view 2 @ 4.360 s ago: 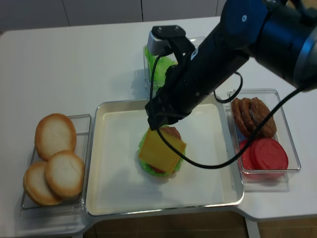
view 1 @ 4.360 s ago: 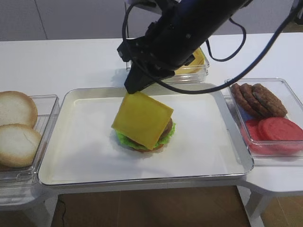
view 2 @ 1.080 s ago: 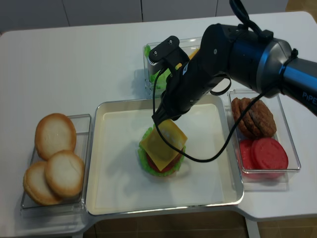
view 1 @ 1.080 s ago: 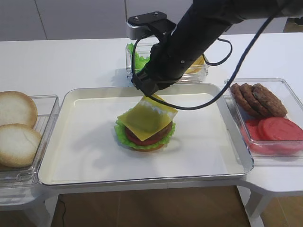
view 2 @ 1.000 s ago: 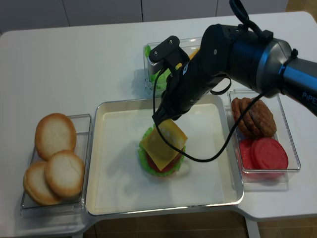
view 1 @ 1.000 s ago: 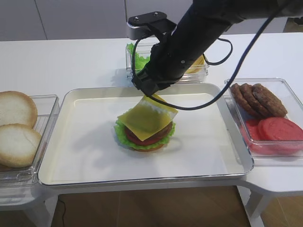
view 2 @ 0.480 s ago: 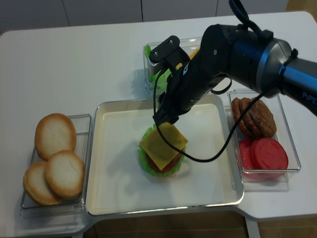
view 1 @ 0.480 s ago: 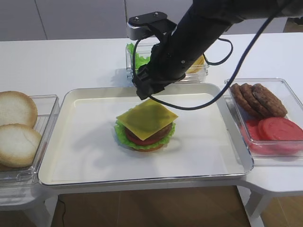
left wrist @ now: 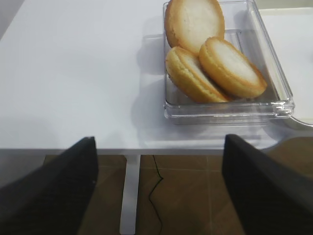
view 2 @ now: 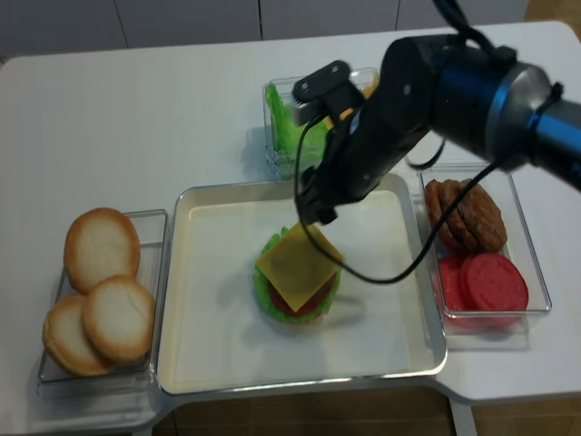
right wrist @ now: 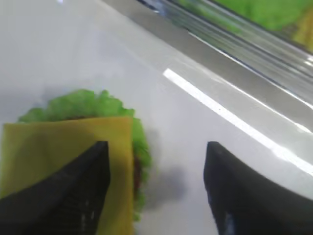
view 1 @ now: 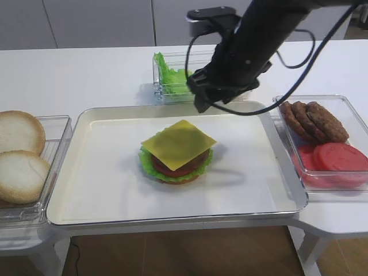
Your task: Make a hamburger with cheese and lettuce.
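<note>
the cheese (view 1: 179, 144) lies flat on the hamburger (view 1: 175, 165) in the tray (view 1: 103, 184), so the right gripper (right wrist: 156, 186), jaws wide apart and empty, should lift straight up without snagging its corner.

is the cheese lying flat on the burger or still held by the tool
Lying flat. The cheese rests on the hamburger; the right tool is open and apart from it.

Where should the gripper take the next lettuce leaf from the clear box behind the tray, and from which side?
Grip the lettuce by its ruffled top edge, coming straight down from above. The leaves stand upright in the clear box, whose walls block a sideways approach. The right gripper, open, is nearest. The cheese already lies flat on the hamburger.
</note>
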You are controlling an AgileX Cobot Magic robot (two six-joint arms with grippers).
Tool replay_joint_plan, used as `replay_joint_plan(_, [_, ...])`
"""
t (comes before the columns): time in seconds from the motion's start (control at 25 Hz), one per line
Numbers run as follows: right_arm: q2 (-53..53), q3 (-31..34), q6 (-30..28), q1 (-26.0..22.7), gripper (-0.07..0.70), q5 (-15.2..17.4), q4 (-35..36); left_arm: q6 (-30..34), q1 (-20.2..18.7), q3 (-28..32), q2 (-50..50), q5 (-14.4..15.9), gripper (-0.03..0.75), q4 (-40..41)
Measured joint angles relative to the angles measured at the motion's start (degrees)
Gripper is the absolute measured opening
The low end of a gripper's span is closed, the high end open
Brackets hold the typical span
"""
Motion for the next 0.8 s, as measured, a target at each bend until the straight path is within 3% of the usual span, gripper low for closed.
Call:
replay_joint_plan(0.24, [-4.5, 0.0, 5.1, -8.1, 0.433, 7.4, -5.0, 0.0, 0.0, 0.0, 0.0, 0.0, 0.58, 0.0])
replay_joint_plan(0.56, [-12.1, 0.0, 12.5, -19.4, 0.43, 12.7, -12.1, 0.0, 0.0, 0.0, 0.0, 0.0, 0.58, 0.0])
replay_joint_plan(0.8, [-17.8, 0.0, 15.2, -21.4, 0.429, 18.2, -15.7, 0.0, 0.0, 0.0, 0.0, 0.0, 0.58, 0.0])
